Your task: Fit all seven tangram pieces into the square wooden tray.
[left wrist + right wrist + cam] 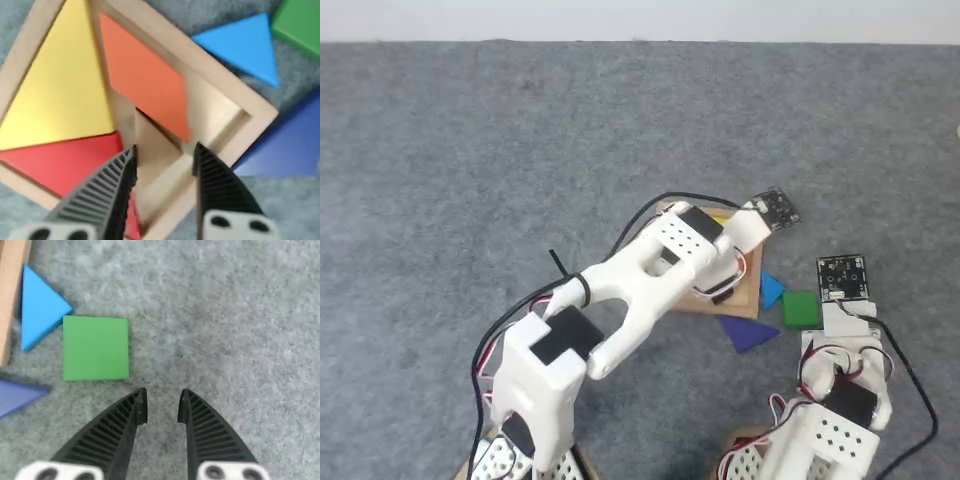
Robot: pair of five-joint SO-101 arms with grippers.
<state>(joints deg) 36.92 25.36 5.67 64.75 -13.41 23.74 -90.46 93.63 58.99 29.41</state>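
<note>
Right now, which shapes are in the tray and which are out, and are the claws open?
wooden tray: partly filled
yellow triangle: in the tray
orange piece: in the tray
red triangle: in the tray
light blue triangle: on the carpet
green square: on the carpet
dark blue triangle: on the carpet
left gripper: open, empty, above the tray
right gripper: open, empty, over the carpet

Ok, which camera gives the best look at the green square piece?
The right wrist view: the green square lies whole and unobstructed on the grey mat, just ahead of the right gripper. In the high view the green square is small, beside the light blue triangle. The left wrist view cuts it off to a corner.
</note>
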